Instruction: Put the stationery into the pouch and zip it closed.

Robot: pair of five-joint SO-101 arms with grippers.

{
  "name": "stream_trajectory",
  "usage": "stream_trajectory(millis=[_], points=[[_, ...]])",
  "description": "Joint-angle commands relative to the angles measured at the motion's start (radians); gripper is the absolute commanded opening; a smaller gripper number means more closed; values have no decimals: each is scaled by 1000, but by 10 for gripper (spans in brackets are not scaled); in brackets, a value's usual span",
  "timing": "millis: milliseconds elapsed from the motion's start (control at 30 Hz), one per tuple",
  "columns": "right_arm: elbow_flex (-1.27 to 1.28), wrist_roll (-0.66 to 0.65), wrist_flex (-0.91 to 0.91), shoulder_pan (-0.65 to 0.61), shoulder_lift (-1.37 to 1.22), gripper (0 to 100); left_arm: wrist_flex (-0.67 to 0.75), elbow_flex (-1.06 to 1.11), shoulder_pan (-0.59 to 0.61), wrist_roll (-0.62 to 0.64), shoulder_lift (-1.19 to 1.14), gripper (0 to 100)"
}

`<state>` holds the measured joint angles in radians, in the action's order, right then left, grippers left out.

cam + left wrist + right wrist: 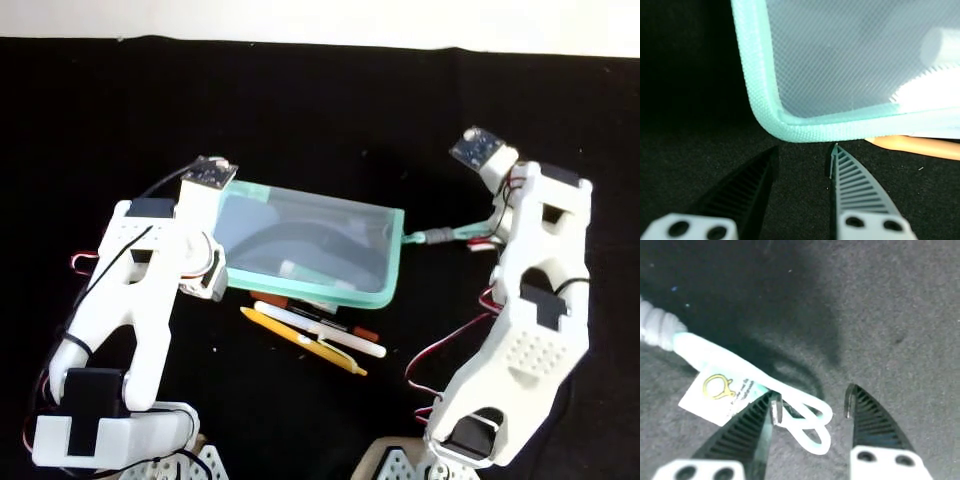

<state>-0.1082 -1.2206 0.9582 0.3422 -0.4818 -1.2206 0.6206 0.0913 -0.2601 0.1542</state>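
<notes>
Pens (310, 335) lie outside the pouch (395, 262), so loading is pending; left gripper (805, 147) spread at its corner; right gripper (812, 392) spread over the cord (812, 427), probably pinching it next.

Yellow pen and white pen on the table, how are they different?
The yellow pen is bright yellow, while the white pen is plain white. The white pen lies closer to the pouch, next to its teal edge, while the yellow pen lies on the white pen's far side, farther from the pouch. What they share: both lie flat on the black table, outside the pouch, side by side and slanted the same way.
</notes>
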Motion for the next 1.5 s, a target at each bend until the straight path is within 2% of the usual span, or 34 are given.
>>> stream_trajectory(millis=[0,333,667,867,1367,1467], points=[[-44,-51,-21,10,10,213,-2,-31,7,5,4,178],[-67,-49,51,96,42,213,2,-30,7,5,2,178],[-67,-46,48,41,36,213,2,-30,7,5,2,178],[-56,-46,-71,24,31,213,2,-30,5,5,2,178],[-67,-46,-173,16,-171,212,2,-30,1,3,2,178],[-67,-48,-171,13,-193,152,2,-30,1,3,2,178]])
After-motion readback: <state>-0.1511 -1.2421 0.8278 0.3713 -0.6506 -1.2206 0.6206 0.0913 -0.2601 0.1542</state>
